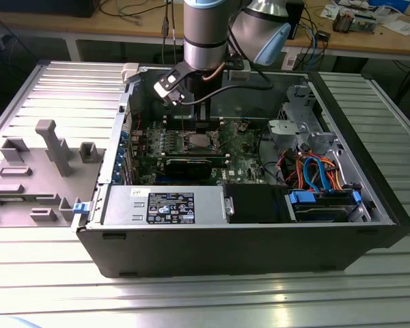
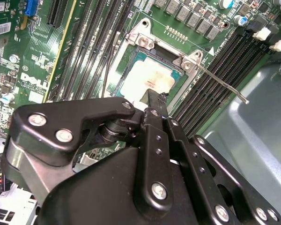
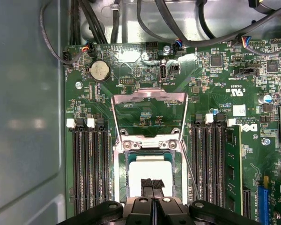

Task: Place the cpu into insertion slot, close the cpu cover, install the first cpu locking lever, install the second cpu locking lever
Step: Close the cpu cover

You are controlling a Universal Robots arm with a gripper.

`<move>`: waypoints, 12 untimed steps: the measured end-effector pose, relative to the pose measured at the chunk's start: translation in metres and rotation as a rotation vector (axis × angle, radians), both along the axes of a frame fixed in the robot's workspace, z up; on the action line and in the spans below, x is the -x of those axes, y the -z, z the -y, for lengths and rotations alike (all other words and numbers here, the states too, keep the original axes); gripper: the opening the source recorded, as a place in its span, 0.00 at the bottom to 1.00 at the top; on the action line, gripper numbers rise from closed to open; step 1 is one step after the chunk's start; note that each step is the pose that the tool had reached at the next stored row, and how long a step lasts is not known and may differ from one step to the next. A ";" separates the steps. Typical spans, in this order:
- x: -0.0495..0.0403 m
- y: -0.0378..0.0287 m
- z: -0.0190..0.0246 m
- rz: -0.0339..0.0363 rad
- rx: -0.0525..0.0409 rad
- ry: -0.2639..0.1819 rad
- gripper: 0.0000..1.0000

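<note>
The gripper [image 3: 152, 183], tips pressed together and empty, hangs just above the cpu [image 3: 147, 169] (cpu cover [image 3: 149, 96] swung open beyond it); a skewed press could damage the insertion slot [image 3: 150, 145].

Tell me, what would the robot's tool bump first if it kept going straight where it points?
Most likely the small square chip with the silver-grey metal top, lying in the silver-framed square socket. The black tool hangs right over it, though the gap between them is hard to judge.
</note>
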State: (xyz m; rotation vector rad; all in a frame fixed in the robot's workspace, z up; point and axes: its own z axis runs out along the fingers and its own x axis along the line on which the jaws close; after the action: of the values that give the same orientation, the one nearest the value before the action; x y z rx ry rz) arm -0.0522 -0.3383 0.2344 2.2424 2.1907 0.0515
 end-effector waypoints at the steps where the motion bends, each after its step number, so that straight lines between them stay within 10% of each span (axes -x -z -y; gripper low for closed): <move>1: 0.0000 -0.0003 0.0000 0.0000 0.0000 0.000 0.11; 12: 0.0000 -0.0045 0.0000 0.0001 -0.0001 0.000 0.11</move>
State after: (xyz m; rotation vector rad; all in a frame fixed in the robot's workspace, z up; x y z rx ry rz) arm -0.0522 -0.3383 0.2389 2.2425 2.1906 0.0517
